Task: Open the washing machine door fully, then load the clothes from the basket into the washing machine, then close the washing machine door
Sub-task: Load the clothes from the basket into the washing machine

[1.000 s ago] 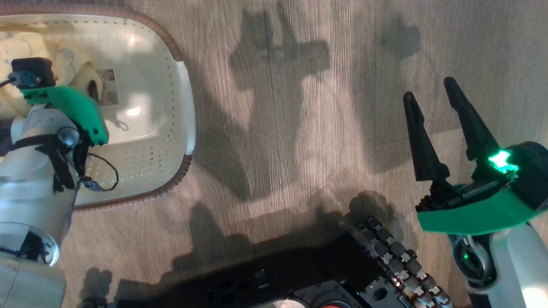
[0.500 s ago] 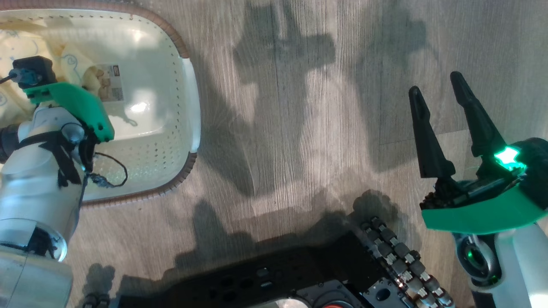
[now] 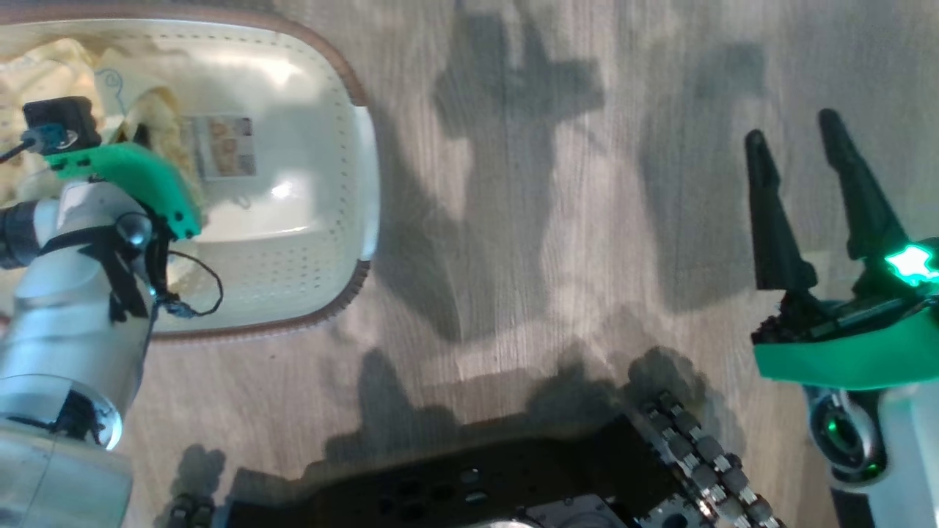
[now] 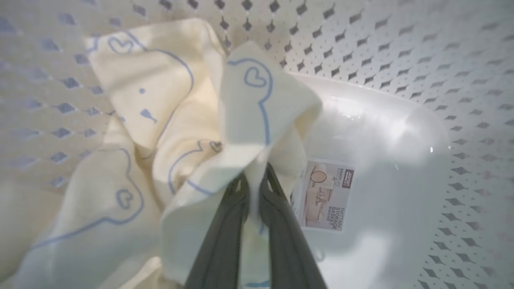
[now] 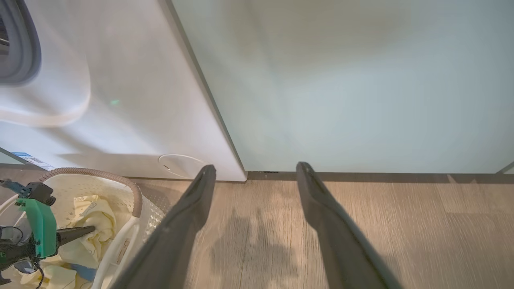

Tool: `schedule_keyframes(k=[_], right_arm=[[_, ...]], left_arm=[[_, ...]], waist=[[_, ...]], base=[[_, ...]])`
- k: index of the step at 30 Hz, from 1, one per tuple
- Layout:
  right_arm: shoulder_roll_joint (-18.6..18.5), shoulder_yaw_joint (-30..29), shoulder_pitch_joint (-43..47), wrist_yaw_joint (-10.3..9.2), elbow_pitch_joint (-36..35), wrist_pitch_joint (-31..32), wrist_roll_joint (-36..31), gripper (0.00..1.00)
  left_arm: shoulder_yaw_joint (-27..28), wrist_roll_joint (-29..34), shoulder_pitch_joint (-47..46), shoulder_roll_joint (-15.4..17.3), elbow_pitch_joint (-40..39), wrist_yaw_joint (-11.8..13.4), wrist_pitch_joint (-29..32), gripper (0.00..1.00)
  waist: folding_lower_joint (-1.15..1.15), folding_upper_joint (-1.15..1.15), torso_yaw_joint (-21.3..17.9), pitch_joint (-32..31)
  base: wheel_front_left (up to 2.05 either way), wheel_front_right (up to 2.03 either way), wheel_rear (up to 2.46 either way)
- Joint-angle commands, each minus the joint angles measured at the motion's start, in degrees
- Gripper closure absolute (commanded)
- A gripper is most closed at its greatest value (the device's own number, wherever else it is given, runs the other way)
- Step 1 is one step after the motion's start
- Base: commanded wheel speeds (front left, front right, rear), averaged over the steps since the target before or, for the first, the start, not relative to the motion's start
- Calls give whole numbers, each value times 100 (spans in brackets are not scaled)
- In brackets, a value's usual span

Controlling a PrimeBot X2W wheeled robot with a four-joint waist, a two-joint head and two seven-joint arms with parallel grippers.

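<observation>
Upper left of the head view, my left arm reaches down into the basket [image 3: 315,242], so I'm on the loading step, right at the pick.

What does the left pincer [image 4: 255,172] have?

It's pinched nearly shut on a fold of the clothes [image 4: 160,120], pale yellow cloth with blue outlines. The fold bunches between the two fingers at centre frame in the left wrist view. The rest of the pile lies at left against the perforated wall, beside the label sticker [image 4: 327,196].

And the right pincer [image 3: 792,125]?

It's at the right edge of the head view, fingers spread wide, holding nothing, above the bare wood floor [image 3: 513,257].

Next move?

I judge it's a straight lift until the cloth clears the brown rim, then a carry to the washing machine [image 5: 120,100]. Its white front stands just behind the basket, at left in the right wrist view, next to a pale cabinet [image 5: 341,80]. A sliver of the grey drum rim [image 5: 20,48] shows at upper left, but I cannot tell how far the door is swung. The grip is on one fold only, so I'd raise slowly in case it slips.
</observation>
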Motion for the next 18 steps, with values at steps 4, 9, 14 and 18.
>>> schedule_keyframes(k=[4,9,14,18], right_arm=[[-109,-105,312,21,-219,66,-70,0],[-143,-349,400,21,-259,195,-127,0],[-185,-508,478,21,-301,307,-178,0],[-222,-643,580,21,-285,411,-224,0]], left_arm=[[31,115,187,81,-205,55,-183,100],[86,180,309,-47,-681,111,-233,100],[246,392,670,-72,-1533,302,-236,100],[395,586,1084,-97,-2216,438,-237,100]], waist=[[0,0,262,-274],[0,0,516,-589],[0,0,735,-956],[0,0,906,-1332]], base=[[0,0,0],[0,0,0],[0,0,0],[0,0,0]])
